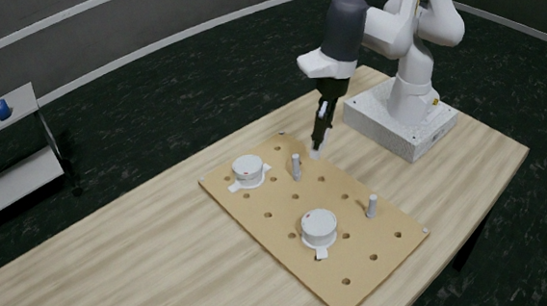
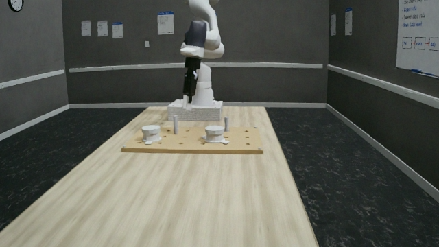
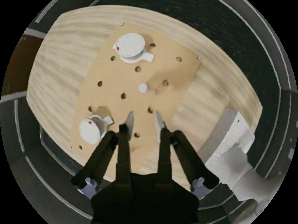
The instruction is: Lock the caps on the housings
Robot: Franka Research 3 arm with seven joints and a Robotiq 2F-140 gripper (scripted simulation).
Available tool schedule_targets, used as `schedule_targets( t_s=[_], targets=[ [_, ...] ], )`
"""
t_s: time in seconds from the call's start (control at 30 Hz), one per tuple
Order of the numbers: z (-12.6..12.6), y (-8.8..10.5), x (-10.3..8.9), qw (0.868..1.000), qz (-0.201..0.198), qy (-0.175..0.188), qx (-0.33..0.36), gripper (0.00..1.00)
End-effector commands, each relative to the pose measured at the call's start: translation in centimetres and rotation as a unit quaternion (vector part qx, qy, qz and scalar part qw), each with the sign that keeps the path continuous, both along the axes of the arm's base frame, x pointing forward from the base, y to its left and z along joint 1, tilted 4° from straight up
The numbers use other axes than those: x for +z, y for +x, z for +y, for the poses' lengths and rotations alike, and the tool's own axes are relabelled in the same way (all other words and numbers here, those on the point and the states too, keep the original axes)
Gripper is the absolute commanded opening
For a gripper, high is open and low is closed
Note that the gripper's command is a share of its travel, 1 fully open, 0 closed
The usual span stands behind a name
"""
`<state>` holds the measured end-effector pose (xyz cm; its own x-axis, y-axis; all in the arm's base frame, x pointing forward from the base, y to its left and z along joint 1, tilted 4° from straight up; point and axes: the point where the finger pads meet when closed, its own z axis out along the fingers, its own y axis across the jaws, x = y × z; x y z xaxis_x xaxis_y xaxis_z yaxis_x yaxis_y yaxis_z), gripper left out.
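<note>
1. The jaws (image 1: 319, 151) (image 2: 187, 103) stand apart, holding nothing.
2. Both capped housings (image 1: 319, 229) (image 1: 249, 171) (image 2: 215, 134) (image 2: 151, 133) (image 3: 132, 47) (image 3: 93, 129) stand upright on the pegboard (image 1: 311, 276) (image 2: 192, 150) (image 3: 112, 75).
3. Centre over one cap, widen, grip squarely, turn clockwise without tilting.

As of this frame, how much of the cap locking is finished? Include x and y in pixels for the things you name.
Both housings (image 1: 319, 241) (image 1: 256, 180) stand upright on the pegboard (image 1: 306, 266) (image 2: 192, 150) (image 3: 112, 72), caps on; whether either is locked, I cannot tell. The gripper (image 1: 317, 151) (image 2: 187, 103) (image 3: 144, 117) holds nothing, its fingers apart and off both caps. Left: confirming or turning each clockwise to its stop.
</note>
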<state>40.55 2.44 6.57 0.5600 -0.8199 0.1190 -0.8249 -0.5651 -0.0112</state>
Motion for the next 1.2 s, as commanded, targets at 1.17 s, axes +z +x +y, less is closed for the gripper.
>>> schedule_targets(
  t_s=[1.17],
  targets=[
    [-4.9,4.1,-0.7,0.906,0.069,0.033,0.417,0.36]
  ],
)
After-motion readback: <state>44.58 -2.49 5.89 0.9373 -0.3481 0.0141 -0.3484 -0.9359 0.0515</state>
